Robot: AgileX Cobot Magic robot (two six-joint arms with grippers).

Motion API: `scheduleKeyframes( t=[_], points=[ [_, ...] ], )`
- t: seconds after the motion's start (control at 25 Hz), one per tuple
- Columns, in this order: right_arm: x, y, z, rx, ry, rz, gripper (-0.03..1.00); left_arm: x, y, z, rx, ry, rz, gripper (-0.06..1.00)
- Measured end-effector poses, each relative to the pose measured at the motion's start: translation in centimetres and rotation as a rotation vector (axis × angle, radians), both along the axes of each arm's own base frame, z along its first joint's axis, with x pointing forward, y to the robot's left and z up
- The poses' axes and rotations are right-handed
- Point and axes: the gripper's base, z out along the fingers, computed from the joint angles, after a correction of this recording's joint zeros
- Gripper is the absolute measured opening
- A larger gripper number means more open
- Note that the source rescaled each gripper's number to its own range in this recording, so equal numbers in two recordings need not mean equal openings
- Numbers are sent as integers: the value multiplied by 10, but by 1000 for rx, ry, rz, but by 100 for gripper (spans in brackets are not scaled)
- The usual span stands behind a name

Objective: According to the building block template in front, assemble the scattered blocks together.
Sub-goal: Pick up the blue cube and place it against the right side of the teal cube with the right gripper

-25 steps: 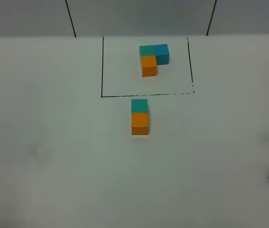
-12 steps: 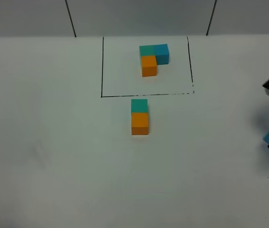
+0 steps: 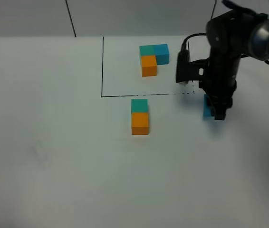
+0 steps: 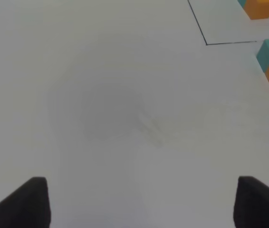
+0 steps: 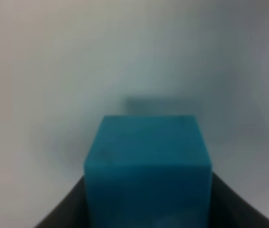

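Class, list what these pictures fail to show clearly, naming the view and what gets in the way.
1. Exterior high: the blue block is mostly hidden behind the right gripper.
2. Right wrist: blurred, so whether that block touches the table cannot be told.
3. Left wrist: the picture's edge cuts off the template and all of the left gripper but its fingertips.
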Motion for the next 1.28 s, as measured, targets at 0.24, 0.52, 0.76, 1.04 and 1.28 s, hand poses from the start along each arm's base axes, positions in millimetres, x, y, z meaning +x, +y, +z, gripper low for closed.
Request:
scheduleKeyframes(
  t=[0.24, 0.52, 0.76, 1.04, 1.28],
  points=[
    [20, 30, -6, 1, -16, 84, 0, 0, 0, 0, 0, 0, 0, 72],
    [20, 47, -7, 77, -27, 89, 0, 0, 0, 0, 0, 0, 0, 72],
    [20, 52, -24, 93, 4, 53, 0, 0, 0, 0, 0, 0, 0, 72],
    [13, 74, -27, 93, -14, 47, 0, 0, 0, 0, 0, 0, 0, 72],
    [12, 79, -28, 98, -23, 57, 0, 0, 0, 0, 0, 0, 0, 72]
  ],
)
